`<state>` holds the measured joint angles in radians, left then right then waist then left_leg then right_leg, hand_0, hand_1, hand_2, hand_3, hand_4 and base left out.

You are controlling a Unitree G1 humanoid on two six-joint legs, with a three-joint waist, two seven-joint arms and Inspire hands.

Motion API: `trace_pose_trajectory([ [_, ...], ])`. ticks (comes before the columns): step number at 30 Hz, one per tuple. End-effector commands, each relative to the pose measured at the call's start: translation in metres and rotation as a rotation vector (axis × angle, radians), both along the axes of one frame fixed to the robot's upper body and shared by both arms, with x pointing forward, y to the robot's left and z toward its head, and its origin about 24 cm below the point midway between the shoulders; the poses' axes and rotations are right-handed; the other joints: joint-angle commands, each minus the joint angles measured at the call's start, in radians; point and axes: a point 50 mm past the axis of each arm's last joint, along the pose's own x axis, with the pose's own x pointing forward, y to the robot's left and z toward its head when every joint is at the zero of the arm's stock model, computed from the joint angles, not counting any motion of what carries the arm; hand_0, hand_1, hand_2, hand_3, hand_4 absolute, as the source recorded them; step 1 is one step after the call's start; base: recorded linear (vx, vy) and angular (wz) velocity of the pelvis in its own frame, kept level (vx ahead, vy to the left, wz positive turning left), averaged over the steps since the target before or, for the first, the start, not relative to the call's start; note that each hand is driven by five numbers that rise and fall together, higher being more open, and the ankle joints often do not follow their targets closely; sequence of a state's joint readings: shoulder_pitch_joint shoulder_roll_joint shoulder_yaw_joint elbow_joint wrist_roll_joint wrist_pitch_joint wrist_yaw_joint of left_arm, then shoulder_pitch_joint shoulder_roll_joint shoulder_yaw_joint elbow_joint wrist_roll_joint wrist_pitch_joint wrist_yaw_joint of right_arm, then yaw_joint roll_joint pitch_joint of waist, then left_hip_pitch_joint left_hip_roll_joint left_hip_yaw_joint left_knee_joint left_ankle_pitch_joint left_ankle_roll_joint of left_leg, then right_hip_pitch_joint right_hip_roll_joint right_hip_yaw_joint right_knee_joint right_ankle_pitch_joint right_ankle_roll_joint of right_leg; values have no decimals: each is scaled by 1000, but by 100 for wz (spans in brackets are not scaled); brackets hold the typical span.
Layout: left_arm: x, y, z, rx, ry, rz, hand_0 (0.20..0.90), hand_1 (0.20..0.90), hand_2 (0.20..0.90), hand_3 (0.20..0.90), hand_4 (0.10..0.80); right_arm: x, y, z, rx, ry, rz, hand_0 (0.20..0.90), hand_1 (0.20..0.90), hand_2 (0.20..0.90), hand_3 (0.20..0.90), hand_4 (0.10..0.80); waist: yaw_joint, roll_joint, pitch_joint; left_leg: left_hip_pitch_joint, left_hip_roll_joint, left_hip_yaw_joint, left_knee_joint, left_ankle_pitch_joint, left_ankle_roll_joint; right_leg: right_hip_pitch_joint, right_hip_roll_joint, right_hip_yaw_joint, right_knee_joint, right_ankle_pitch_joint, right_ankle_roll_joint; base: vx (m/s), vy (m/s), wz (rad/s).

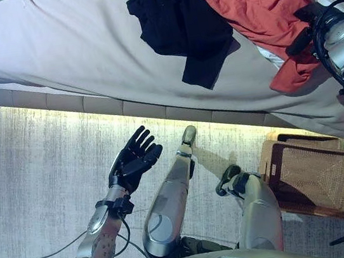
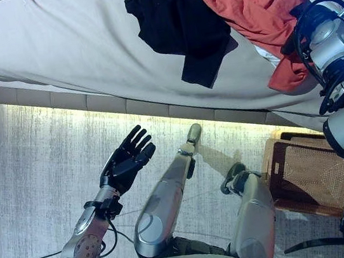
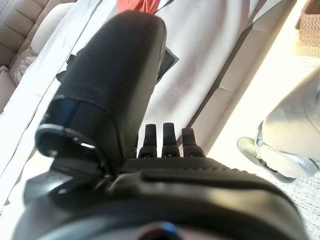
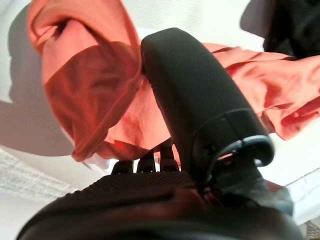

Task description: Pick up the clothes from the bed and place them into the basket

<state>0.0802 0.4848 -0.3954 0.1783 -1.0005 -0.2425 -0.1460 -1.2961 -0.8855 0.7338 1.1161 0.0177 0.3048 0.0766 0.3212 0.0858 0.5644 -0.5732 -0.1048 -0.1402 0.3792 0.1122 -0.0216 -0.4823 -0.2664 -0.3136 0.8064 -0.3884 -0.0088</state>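
Reaching over the bed (image 1: pixel 52 49) edge, the right hand (image 4: pixel 190 90) touches the orange garment (image 1: pixel 257 8), grip unclear; left hand (image 1: pixel 135 160) spread above floor.

Home bedroom — wide bed (image 1: pixel 85 58) with pale sheet, strewn clothes (image 1: pixel 220 13), grey carpet (image 1: pixel 44 179), wicker basket (image 1: pixel 316 176)

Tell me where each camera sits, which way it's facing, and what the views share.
Left eye view: on the head, looking down at the bed, black garment, orange garment and basket; left hand raised open.
Right eye view: same scene, slightly offset.
Left wrist view: along the left hand toward the bed.
Right wrist view: along the right hand, right at the orange garment.
Shared: every view shows the orange garment.
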Motion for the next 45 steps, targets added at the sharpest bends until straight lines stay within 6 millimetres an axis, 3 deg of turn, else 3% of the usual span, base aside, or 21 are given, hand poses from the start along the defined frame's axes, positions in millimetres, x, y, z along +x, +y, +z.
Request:
trace_pose_trajectory([
  [1,0,5,22,-17,-129,2,900,900,900,900,800,-17,-23,45,-130,-72,-87,900,900,900,900,800,9,32,-44,-3,-12,84,176,-231,69,-52,65,-49,-48,148,-39,0,0,0],
  [4,0,6,24,-17,-132,-2,900,900,900,900,800,-20,-29,46,-138,-68,-104,865,865,865,859,759,10,35,-44,-15,-12,86,179,-232,72,-65,63,-50,-42,148,-38,-9,-9,2],
  [5,-1,6,24,-16,-133,-3,900,900,900,900,800,-21,-29,46,-146,-72,-106,615,615,615,568,468,8,36,-44,-17,-12,86,180,-233,72,-70,62,-50,-39,149,-37,0,0,0],
  [6,-1,6,25,-18,-135,-2,900,900,900,900,800,-22,-30,46,-152,-77,-109,300,300,300,200,100,7,36,-44,-17,-10,88,179,-233,73,-71,62,-51,-39,149,-37,0,0,0],
  [18,1,6,26,-13,-138,0,900,900,900,900,800,-18,-19,53,-143,-188,-58,300,300,300,200,100,-11,16,-44,48,3,91,158,-244,75,-17,69,-41,-62,152,-31,0,0,0],
  [29,10,6,25,17,-108,11,900,900,900,900,800,-20,-15,64,-77,-257,9,300,300,300,200,100,-32,-46,-46,275,27,83,84,-262,62,226,74,-26,-179,158,-22,64,-12,-7],
  [36,8,7,9,66,-40,30,900,900,900,900,800,-23,-7,76,136,-476,97,300,300,300,200,100,-76,-93,-130,402,62,105,-24,-230,46,359,115,-14,-346,210,-18,62,-3,-15],
  [41,3,14,-10,126,54,74,900,900,900,900,800,-31,-4,90,291,-665,168,300,300,300,200,100,-122,-120,-196,481,68,141,-95,-220,35,429,149,19,-447,236,-4,58,-3,-23],
  [45,-1,22,-20,107,121,146,900,900,900,900,800,-44,-13,94,303,-731,180,300,300,300,200,100,-172,-135,-262,532,70,183,-161,-208,33,458,164,53,-514,275,11,6,3,-29],
])
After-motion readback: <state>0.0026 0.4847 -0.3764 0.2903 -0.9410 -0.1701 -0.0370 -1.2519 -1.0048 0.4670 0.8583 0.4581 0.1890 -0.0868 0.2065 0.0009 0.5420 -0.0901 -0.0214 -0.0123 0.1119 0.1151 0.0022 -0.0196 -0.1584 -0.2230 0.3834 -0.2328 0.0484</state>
